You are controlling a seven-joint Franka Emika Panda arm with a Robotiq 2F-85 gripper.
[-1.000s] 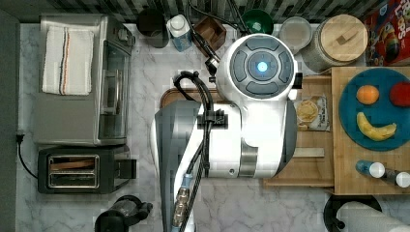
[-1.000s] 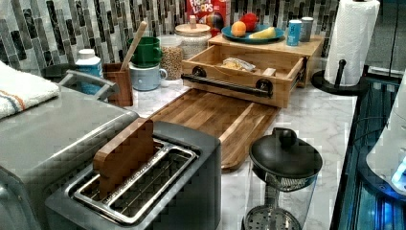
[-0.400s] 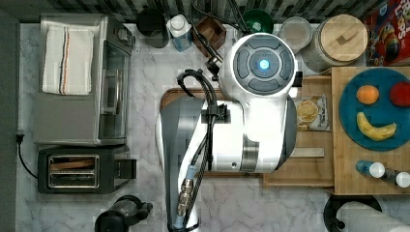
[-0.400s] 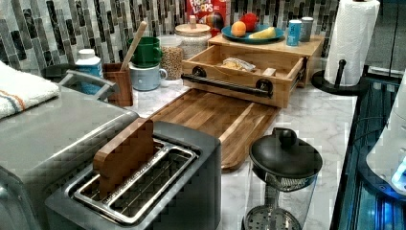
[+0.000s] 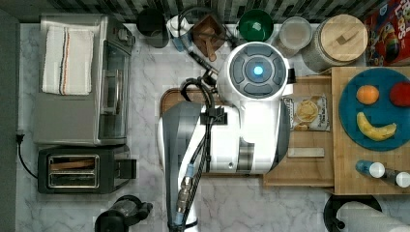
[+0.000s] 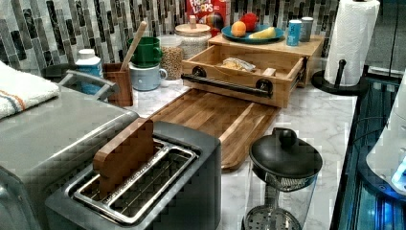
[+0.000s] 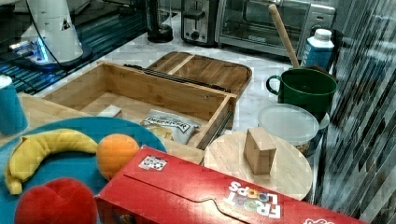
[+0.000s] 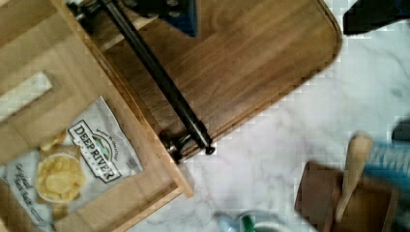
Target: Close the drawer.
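Drawer (image 6: 249,64), a shallow light-wood box with thin rims, stands pulled fully out over the brown rounded-corner wooden tray (image 6: 210,112) on the white marble surface (image 6: 325,115). Left to right in the left view: tray, drawer front with its long black bar handle (image 6: 229,84), then the light-wood top (image 6: 306,48) carrying the blue plate (image 6: 249,32). A chip bag (image 8: 72,159) and a small pale block (image 5: 305,152) lie on the drawer floor. Whether the fingers are open or closed: open. Judgement: press flat and centred against the drawer front, just behind the bar, and push straight toward the top's housing; an off-centre push risks skewing and jamming the slides.
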